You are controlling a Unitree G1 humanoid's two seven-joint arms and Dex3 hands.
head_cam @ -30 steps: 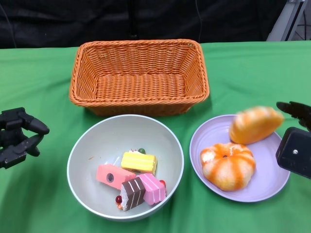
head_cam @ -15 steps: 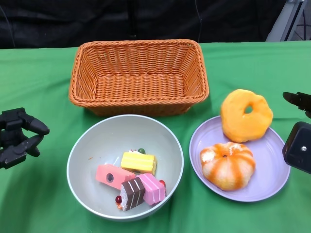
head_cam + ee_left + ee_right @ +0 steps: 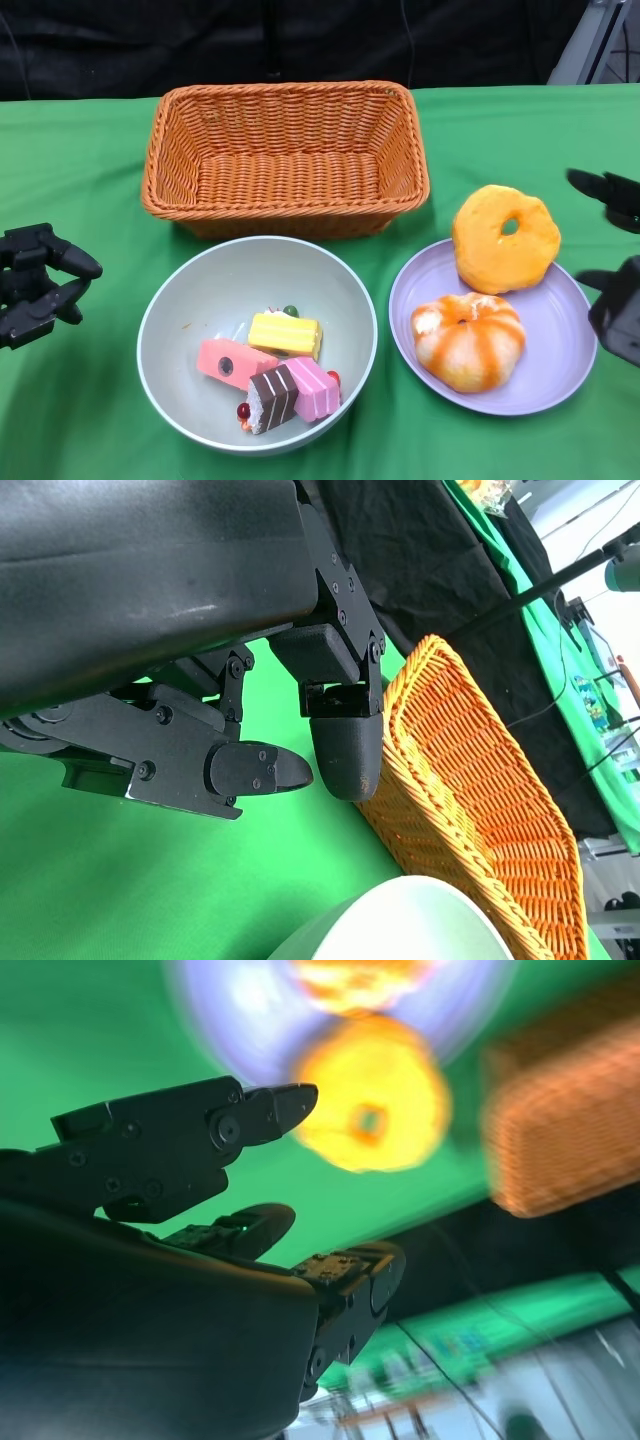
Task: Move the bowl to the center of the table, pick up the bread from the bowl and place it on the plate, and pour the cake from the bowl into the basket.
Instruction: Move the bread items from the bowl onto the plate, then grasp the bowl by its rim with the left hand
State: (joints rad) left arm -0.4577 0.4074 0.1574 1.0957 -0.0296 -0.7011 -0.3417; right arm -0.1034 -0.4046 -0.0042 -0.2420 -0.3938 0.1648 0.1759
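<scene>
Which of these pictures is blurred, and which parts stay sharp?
Right wrist view: the ring bread, plate and basket are smeared, while the right robot hand is sharp. Head view and left wrist view: sharp, evenly lit.

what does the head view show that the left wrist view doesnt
Only the head view shows the purple plate with the ring bread and the striped bun, the cakes in the bowl, and the right hand. Only the left wrist view shows the left hand's fingers up close, nearly shut and holding nothing. Both show the left hand, the basket and the bowl.
</scene>
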